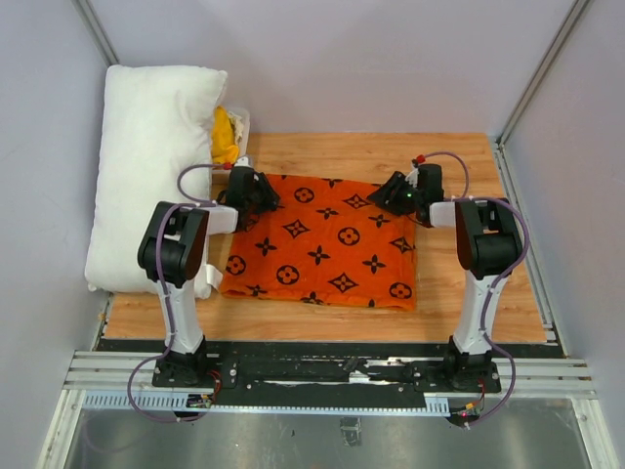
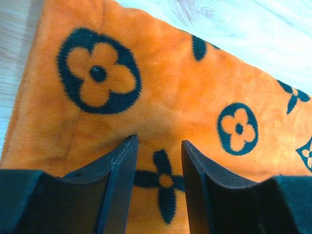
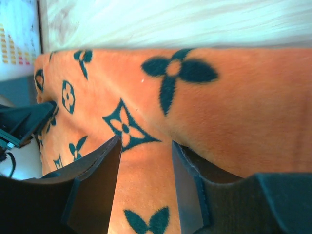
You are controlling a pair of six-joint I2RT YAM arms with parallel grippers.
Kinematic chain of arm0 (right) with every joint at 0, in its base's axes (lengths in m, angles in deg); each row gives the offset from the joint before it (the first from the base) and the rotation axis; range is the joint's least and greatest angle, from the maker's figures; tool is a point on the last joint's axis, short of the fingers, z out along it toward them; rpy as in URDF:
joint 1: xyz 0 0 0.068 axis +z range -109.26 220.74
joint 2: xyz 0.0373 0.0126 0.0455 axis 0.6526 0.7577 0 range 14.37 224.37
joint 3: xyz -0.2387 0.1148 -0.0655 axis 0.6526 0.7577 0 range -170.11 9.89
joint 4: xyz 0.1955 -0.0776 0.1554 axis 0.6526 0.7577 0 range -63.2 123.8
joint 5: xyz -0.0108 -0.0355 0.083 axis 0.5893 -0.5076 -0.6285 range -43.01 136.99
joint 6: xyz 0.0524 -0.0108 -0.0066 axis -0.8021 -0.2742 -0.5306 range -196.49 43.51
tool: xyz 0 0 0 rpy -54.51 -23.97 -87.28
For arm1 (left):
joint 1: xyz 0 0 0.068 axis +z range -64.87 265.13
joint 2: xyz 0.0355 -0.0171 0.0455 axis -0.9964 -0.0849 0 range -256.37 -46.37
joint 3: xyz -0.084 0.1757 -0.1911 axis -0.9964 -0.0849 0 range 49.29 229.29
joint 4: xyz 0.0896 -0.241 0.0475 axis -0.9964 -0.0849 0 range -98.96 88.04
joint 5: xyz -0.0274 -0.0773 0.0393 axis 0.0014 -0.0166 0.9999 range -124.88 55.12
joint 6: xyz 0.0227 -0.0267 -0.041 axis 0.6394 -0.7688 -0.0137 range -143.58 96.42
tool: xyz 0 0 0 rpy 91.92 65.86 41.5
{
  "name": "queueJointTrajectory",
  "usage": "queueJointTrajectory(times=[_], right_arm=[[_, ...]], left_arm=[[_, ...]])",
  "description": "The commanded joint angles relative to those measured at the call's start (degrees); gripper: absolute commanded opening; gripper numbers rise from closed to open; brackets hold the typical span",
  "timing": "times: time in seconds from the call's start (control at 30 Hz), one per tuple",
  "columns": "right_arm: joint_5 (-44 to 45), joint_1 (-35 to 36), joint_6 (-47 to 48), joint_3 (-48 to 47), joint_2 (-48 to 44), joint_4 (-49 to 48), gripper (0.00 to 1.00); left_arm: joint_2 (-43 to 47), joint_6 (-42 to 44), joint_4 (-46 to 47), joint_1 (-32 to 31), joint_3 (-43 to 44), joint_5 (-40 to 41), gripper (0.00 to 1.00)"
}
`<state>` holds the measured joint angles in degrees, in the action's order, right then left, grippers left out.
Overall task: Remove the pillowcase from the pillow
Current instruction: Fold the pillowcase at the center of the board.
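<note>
The pillowcase (image 1: 322,244) lies flat on the table (image 1: 469,293), just beyond the arm bases. Over its far left corner hangs the left gripper (image 1: 252,191), jaws part open and holding nothing. Over the far right corner the right gripper (image 1: 395,192) stands likewise, part open and empty. The pillow (image 1: 146,166) lies bare at the far left against the wall, with a yellow cloth (image 1: 226,135) beside it.

The orange pillowcase (image 1: 322,244), printed with black flowers, lies flat in the middle of the table (image 1: 469,303). The plump white pillow (image 1: 146,166) lies bare along the left edge, up to the far corner.
</note>
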<state>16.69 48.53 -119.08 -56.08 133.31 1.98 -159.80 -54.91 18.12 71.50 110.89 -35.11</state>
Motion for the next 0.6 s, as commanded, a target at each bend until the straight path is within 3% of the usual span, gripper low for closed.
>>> queueJointTrajectory(times=[0.0,0.27,0.57], right_arm=[[-0.2,-5.8,-1.1,1.7,2.2,0.7,0.49],[-0.6,-10.6,0.9,-5.1,5.8,8.8,0.52],[-3.5,-14.1,2.8,-23.9,12.5,19.1,0.5]], left_arm=[[-2.2,-3.0,2.2,1.0,0.0,-1.8,0.47],[-5.8,-3.6,-0.2,0.4,6.2,-3.4,0.47],[-14.0,0.0,-12.7,-1.6,27.2,-0.1,0.49]])
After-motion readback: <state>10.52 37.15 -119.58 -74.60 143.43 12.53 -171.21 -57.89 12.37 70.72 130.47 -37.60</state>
